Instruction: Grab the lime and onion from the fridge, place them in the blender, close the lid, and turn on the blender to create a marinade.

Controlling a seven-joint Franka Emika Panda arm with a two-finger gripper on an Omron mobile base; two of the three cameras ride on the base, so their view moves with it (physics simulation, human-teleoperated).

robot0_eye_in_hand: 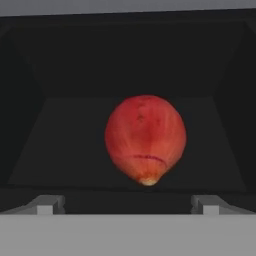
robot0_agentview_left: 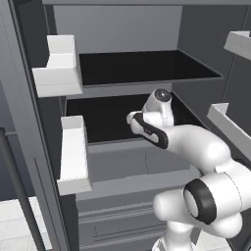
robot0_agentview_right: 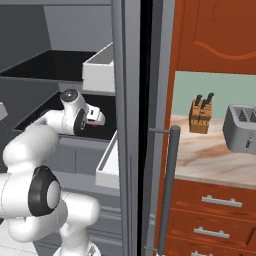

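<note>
Hand view: the onion (robot0_eye_in_hand: 145,139) sits dead ahead on the black floor of a fridge shelf, red, rounded, with its pale pointed tip aimed down toward the camera's bottom edge, so its long axis runs roughly top-to-bottom in this view, tilted a touch. The gripper (robot0_eye_in_hand: 128,204) has its two tips spread wide apart, one low on each side of the onion, not touching it; nothing is clamped. The left base view gives what the hand view cannot: the fridge (robot0_agentview_left: 147,166) open, the arm (robot0_agentview_left: 196,147) reaching into the lower of two black shelves, white door bins (robot0_agentview_left: 73,157) stacked on the open door left of the shelves, and a long dark handle (robot0_agentview_left: 17,191) at the lower left. The onion is hidden there behind the wrist. The right base view shows the same reach from the other side, with the hand's end just inside the lower shelf and a speck of red at its front, too small to call. It also shows things right of the fridge: a wooden knife block (robot0_agentview_right: 200,116) and a grey toaster (robot0_agentview_right: 242,127) on a light counter (robot0_agentview_right: 210,160) with orange-red drawers below, plus a vertical bar handle (robot0_agentview_right: 169,190) on the fridge door edge.
</note>
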